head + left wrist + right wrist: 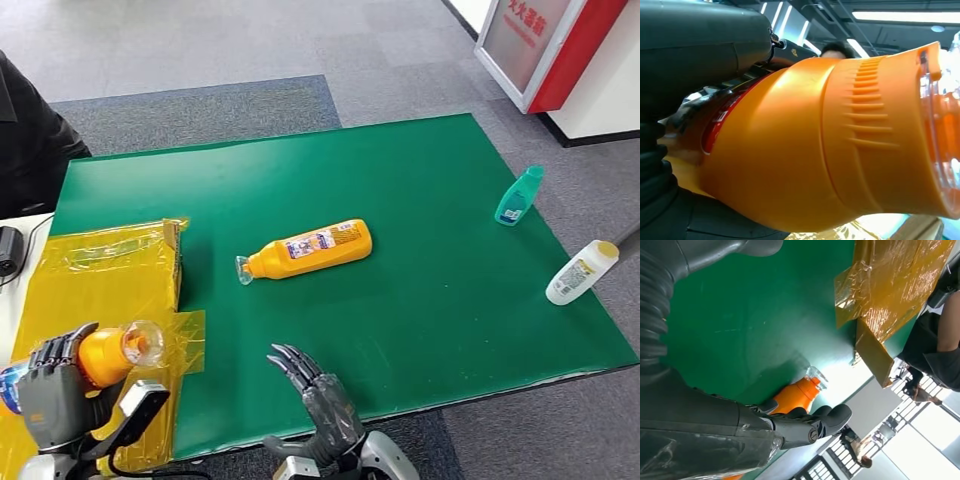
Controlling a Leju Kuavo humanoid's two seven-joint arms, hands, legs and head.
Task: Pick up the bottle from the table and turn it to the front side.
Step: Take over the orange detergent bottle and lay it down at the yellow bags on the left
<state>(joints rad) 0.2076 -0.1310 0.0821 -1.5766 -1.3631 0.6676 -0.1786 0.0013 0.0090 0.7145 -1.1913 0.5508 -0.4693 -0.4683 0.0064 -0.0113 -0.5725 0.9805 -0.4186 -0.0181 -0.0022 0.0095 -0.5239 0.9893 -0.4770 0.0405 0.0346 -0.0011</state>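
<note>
In the lower left of the head view the left hand [51,385] grips an orange bottle [113,353], fingers wrapped over its body, its clear cap pointing right, above a box wrapped in yellow film [106,265]. The left wrist view shows that bottle [810,145] close up, ribbed neck and clear cap at the right of the frame, dark fingers [700,47] pressed along it.

A second orange bottle [311,247] lies on its side mid-frame on the green mat [423,180], label up, clear cap pointing left, apart from both hands. In the right wrist view its neck and cap [802,390] show beyond the fingers.

The right hand [321,400] hovers at the lower middle over the mat's near edge, fingers spread and lightly curled, holding nothing.

At the right, a small teal bottle [519,196] stands on the mat, and a white bottle [581,272] stands near its right edge. A person in dark clothing [30,140] is at the upper left
</note>
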